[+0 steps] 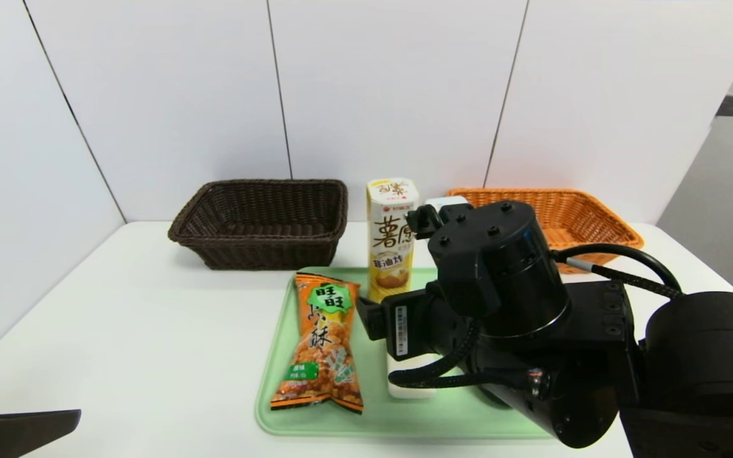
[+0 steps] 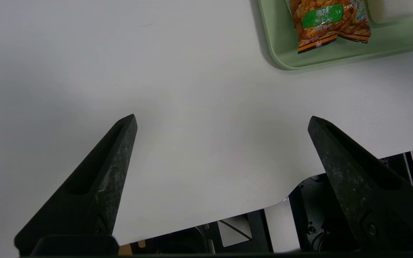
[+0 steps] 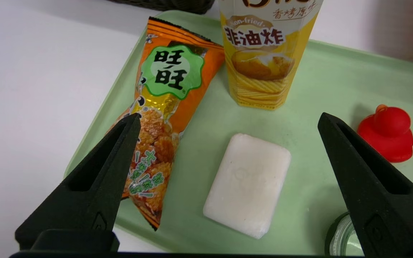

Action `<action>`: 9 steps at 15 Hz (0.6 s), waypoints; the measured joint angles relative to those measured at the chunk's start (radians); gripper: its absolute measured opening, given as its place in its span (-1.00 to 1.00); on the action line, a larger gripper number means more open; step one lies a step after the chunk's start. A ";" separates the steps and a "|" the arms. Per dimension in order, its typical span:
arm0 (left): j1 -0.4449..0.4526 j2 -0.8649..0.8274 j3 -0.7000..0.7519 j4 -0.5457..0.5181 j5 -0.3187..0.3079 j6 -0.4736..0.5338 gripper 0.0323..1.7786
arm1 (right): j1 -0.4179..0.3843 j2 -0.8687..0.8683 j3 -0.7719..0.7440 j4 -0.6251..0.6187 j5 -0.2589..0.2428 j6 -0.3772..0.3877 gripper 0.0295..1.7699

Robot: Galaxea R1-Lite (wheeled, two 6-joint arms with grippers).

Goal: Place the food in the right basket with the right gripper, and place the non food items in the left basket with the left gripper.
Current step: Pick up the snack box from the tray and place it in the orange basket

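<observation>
Your right gripper [image 3: 228,122] hangs over the pale green plastic tray [image 3: 335,82], angled downward, its two black tapered fingers [image 3: 102,172] spread wide with nothing between them. Directly below the gap lies one white rectangular soap-like bar [image 3: 247,184], matte with rounded corners, flat on the tray. Under one fingertip is one orange crinkled foil snack bag [image 3: 163,118], lying flat and lengthwise, its glossy print showing fried pieces. Beyond the fingertips stands one tall yellow cardboard chip box [image 3: 264,61], upright. Just beside the other finger sits one small red rubber duck [image 3: 389,132], smooth and rounded, and at that finger's base you catch the rim of a round clear object [image 3: 339,234] that cannot be made out.

In the head view, your right arm's bulky black wrist [image 1: 500,273] covers much of the tray. Past the tray, you have two woven baskets: one orange wicker basket [image 1: 595,222] behind the arm and one dark brown wicker basket [image 1: 265,219] across from it, well apart from the gripper.

Your left gripper [image 2: 222,120] is parked over the smooth white table [image 2: 156,71] near its front edge, pointing down and forward, fingers wide apart and holding nothing, with the tray's corner beyond it.
</observation>
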 joint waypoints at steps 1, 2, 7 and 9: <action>0.000 0.000 0.000 0.001 -0.001 0.000 0.90 | 0.000 0.004 0.013 -0.039 -0.003 -0.013 0.93; 0.000 0.000 0.000 0.003 -0.001 0.000 0.90 | 0.000 0.008 0.025 -0.080 -0.006 -0.027 0.93; -0.001 -0.001 0.003 0.006 -0.001 0.004 0.90 | -0.015 0.032 0.098 -0.252 -0.007 -0.075 0.93; -0.001 -0.001 0.002 0.008 -0.001 0.005 0.90 | -0.028 0.046 0.148 -0.370 -0.007 -0.109 0.93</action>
